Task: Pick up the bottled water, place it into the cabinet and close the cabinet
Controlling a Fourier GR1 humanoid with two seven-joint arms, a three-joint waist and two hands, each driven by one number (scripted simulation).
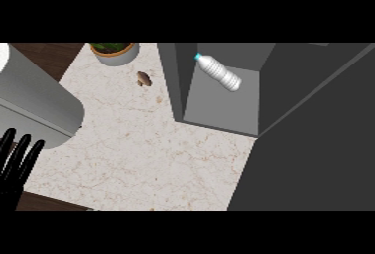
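the water bottle (pixel 219 72) lies tilted inside the open cabinet (pixel 219 111), cap toward the back. the left hand (pixel 16 161) rests at the left edge, fingers straight and up, holding nothing; a potted plant (pixel 114 51) stands on the counter (pixel 147 158)

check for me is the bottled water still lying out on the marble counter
No, the bottled water lies tilted inside the open grey cabinet, not on the counter.

Open counter (pixel 147 158) between grey appliance (pixel 36 104) and cabinet (pixel 219 106); door (pixel 315 149) blocks right.
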